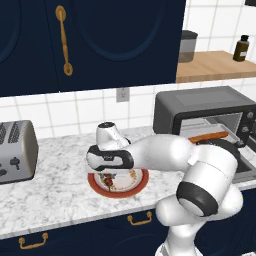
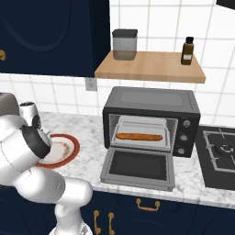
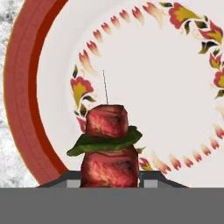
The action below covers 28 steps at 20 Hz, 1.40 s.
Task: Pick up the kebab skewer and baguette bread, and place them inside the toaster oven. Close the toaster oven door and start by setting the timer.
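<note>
Here gripper [image 3: 109, 175] pinching kebab skewer [image 3: 108, 144] over plate [image 3: 26, 109], marble counter [image 1: 55, 175]

Kebab skewer [image 3: 109, 148] — red chunks, green leaf — over the plate; baguette bread [image 2: 139, 137] inside open toaster oven [image 2: 151, 121].

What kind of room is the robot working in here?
A home kitchen, by the look of it: a toaster oven on a marble counter, a gas hob beside it, and navy cabinets above white tiles.
</note>
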### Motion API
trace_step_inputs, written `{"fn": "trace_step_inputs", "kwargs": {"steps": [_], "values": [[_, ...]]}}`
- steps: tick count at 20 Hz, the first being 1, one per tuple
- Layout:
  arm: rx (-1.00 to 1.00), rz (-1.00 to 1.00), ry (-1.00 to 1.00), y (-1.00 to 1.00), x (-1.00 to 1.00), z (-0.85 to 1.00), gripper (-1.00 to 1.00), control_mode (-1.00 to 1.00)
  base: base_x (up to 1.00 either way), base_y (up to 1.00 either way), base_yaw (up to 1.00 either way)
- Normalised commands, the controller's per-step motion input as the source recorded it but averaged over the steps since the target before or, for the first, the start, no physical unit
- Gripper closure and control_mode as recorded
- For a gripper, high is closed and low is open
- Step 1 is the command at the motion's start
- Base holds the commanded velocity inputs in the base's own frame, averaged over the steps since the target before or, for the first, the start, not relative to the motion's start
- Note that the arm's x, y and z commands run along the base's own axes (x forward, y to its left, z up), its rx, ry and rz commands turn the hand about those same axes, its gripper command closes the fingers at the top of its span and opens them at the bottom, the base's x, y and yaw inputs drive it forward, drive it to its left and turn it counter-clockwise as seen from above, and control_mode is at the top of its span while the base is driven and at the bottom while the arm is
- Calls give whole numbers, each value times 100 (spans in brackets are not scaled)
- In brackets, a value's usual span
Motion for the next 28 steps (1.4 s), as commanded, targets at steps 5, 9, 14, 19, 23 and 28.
{"fn": "trace_step_inputs", "kwargs": {"steps": [5, 9, 14, 19, 23, 28], "values": [[1, -11, 0, -53, -26, 74, 100, -100, 0, 0, 0], [2, -14, 0, -65, -29, 72, 100, -100, 0, 0, 0], [2, -19, 0, -80, -43, 42, 100, -100, 0, 0, 0], [6, -30, 0, -97, -36, 28, 100, -100, 0, 0, 0], [6, -35, 0, -100, -7, 23, 100, -100, 0, 0, 0], [4, -39, 0, -100, 1, 26, 100, -100, 0, 0, 0]]}}
